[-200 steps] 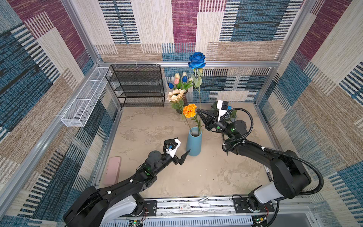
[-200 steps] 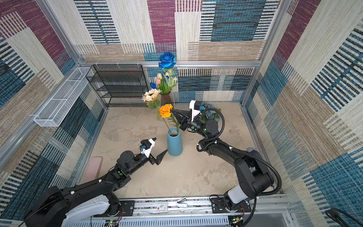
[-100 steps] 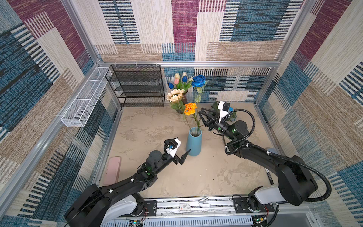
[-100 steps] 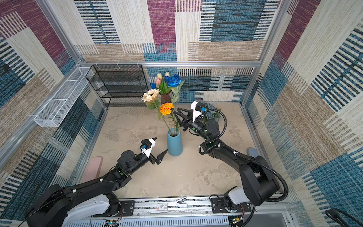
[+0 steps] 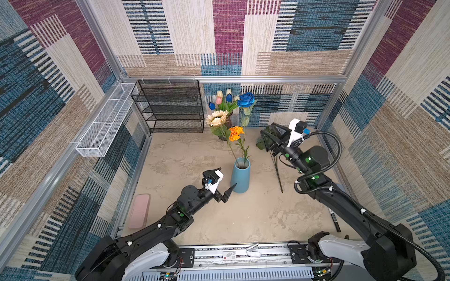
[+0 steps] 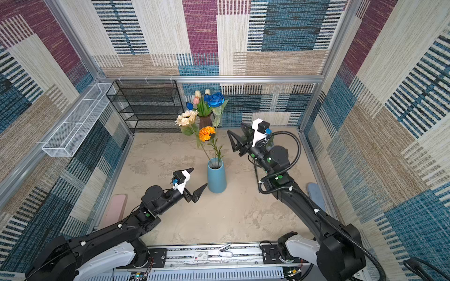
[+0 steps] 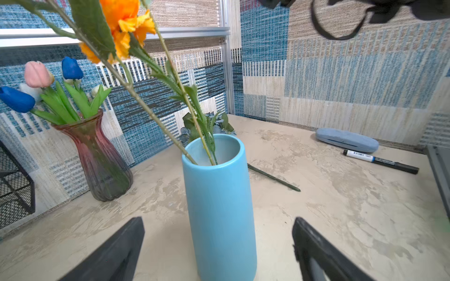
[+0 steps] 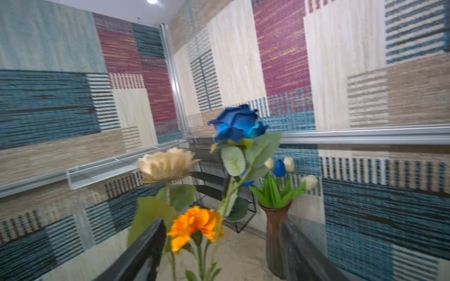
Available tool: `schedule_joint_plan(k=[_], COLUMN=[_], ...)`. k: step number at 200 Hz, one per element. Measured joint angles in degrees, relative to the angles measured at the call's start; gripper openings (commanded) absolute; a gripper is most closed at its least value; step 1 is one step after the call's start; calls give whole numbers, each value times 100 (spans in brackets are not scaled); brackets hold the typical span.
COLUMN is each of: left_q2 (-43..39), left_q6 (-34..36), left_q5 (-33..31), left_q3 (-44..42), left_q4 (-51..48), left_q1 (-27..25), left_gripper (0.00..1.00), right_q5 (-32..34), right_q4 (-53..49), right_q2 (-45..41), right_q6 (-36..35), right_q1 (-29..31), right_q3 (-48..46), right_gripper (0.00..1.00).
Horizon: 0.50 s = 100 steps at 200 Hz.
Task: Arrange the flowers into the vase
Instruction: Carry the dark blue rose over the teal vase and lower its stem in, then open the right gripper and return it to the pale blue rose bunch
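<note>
Leaning in the vase (image 5: 240, 178), the tall blue rose (image 5: 246, 99) could topple it; left pincer (image 5: 228, 176) and right pincer (image 6: 234, 127) stood open.

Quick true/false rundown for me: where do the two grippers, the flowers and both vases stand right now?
1. The right gripper is shut on the bright blue rose. False: its fingers are open and clear of the stem.
2. Pink, blue and white tulips stand in the reddish ribbed glass vase. True.
3. The left gripper holds the light blue ceramic vase. False: its fingers are open next to the vase and grip nothing.
4. A long green-stemmed flower lies on the table. True.
5. The black marker pen sits inside the reddish vase. False: it lies on the table beside the blue glasses case.
</note>
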Motion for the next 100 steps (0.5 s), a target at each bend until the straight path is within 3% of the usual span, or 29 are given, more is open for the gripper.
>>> schedule_joint_plan(k=[34,62,100], left_q2=[-302,-452,-527], left_q6=[35,70,74], left_q5=[673,925,1049], left_q3=[136,-2,-83], left_q4=[-398,-586,-850], left_q1=[-13,-17,-22], left_gripper=[99,99,99], right_q5=[-155,146,761], right_q4=[-2138,-3543,-4492], right_q2=[1250,2072,3093], right_q6=[28,-96,-264], right_q1=[-1003,-1075,-1102], right_q3=[647,841,1281], right_gripper=[71,65,62])
